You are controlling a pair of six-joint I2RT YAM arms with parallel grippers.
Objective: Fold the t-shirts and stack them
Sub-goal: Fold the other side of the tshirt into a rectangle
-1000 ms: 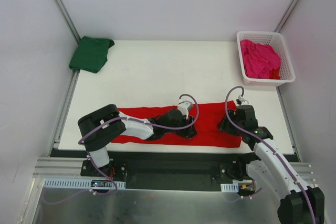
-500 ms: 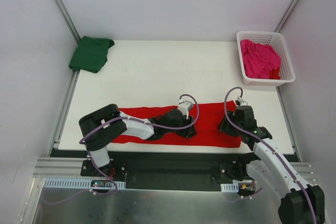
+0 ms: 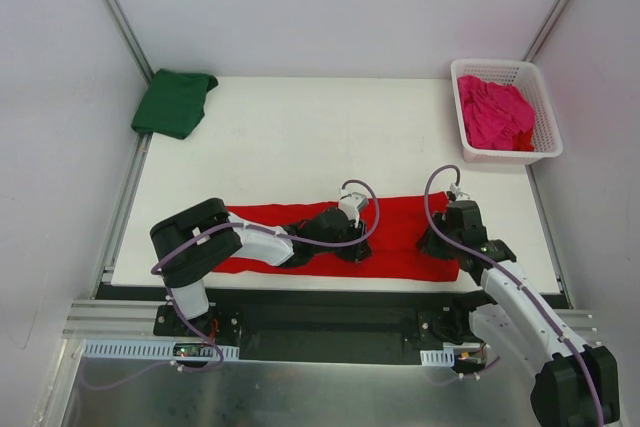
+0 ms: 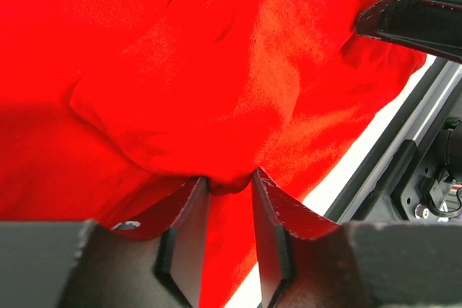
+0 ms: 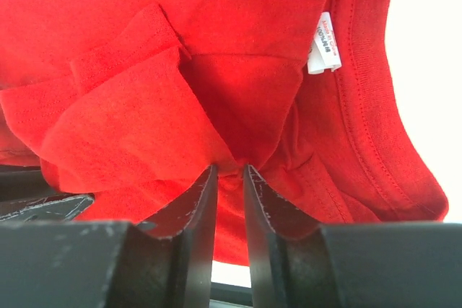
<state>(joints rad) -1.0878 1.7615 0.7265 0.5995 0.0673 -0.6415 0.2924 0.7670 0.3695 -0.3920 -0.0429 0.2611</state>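
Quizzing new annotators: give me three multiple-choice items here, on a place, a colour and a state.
1. The green t-shirt lies at the table's: A far-left corner; B near-right corner; C centre.
2. The basket holds a t-shirt coloured: A blue; B white; C magenta.
3. The left end effector and right end effector are: A wide open; B pinching the red t-shirt; C gripping the basket.
Answers: 1 A, seen from above; 2 C, the magenta t-shirt fills it; 3 B, red cloth is pinched in both wrist views.

Bright diffuse light, faint shadows. Table [image 3: 300,137] near white-out. Red shirt [image 4: 216,70] oversaturated in wrist views; near fingers [image 5: 191,229] soft.
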